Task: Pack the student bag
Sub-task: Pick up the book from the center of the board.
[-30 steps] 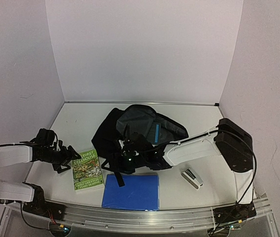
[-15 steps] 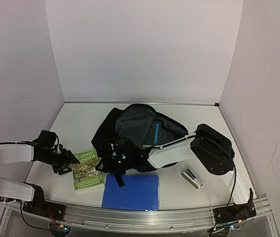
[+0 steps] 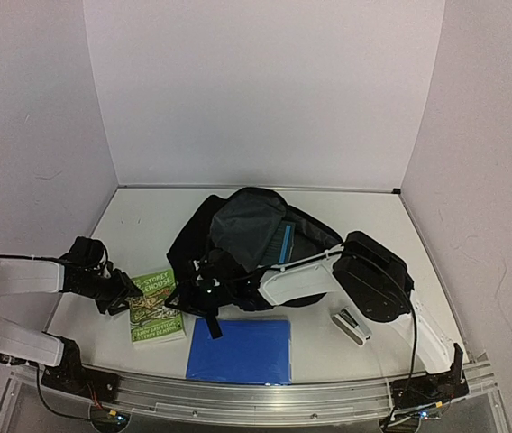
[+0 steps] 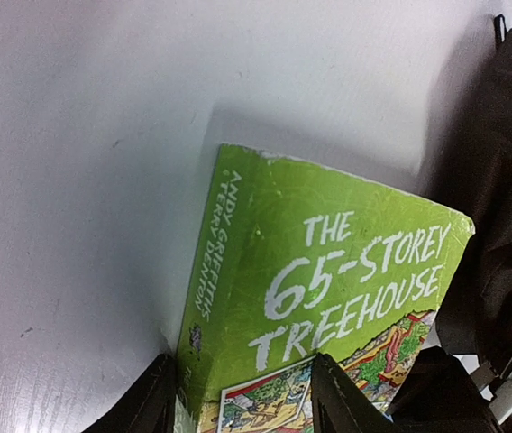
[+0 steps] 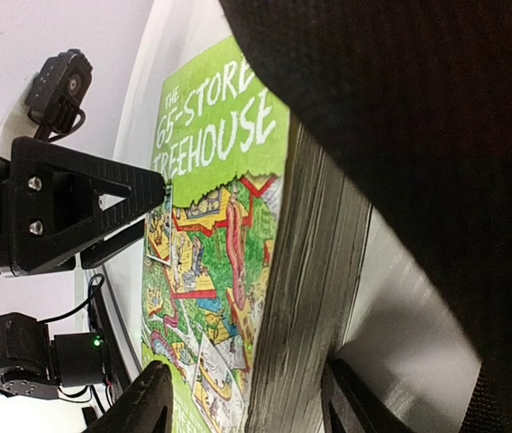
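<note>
the left gripper point(image 4: 242, 404) has its jaws partly apart astride the spine corner of the book point(image 4: 328, 271). one black finger point(image 4: 148, 408) sits against the spine and the other over the cover; whether it squeezes the book i cannot tell. the right gripper point(image 5: 249, 401) stands wider open at the opposite side, a finger on either side of the book's page edge, with no hold on anything.

the book is a thick paperback with a glossy lime-green cover, white hand-drawn lettering reading "the 65-storey treehouse" and a busy cartoon picture. it lies on the white desk point(image 3: 139, 225) just left of the student bag point(image 3: 247, 225). the bag sits slumped at mid-desk, soft and creased black woven fabric with a grey panel on top and straps trailing toward the near edge. a blue strip shows at its opening; what it is cannot be told.

a flat blue folder point(image 3: 240, 350) lies in front of the bag, just beside the book. a small grey-and-white device point(image 3: 351, 325) lies to the folder's right.
</note>
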`<state>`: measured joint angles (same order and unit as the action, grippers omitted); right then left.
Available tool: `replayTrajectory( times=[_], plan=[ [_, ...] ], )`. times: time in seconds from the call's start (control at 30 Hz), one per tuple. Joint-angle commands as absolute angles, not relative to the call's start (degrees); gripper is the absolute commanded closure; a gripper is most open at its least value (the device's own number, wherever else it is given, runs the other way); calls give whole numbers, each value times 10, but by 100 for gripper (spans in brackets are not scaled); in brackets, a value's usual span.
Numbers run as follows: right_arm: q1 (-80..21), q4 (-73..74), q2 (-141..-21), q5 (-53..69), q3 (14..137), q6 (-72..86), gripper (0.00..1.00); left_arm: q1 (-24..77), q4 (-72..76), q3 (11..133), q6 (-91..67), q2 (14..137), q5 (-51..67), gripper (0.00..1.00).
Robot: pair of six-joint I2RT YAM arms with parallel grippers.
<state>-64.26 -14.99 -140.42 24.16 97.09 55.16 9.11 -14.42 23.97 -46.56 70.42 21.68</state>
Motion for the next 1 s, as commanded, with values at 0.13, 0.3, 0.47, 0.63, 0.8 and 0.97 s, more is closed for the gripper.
replayTrajectory(
  times=[0.13, 0.3, 0.47, 0.63, 0.8, 0.97],
  plan=[
    [-655, -185, -1453, 253, 1026, 602, 58, 101, -134, 229, -491, 701, 256, 51],
    [-655, -201, -1451, 248, 1033, 611, 67, 100, -146, 224, -496, 676, 243, 51],
    [-655, -248, -1446, 260, 1033, 629, 80, 101, -159, 217, -505, 648, 230, 51],
    [-655, -287, -1441, 273, 1026, 642, 94, 101, -157, 212, -514, 632, 231, 51],
    [-655, -323, -1444, 297, 1021, 650, 88, 101, -156, 209, -517, 628, 234, 51],
    [-655, -329, -1464, 312, 1031, 660, 72, 100, -157, 208, -518, 622, 234, 51]
  ],
)
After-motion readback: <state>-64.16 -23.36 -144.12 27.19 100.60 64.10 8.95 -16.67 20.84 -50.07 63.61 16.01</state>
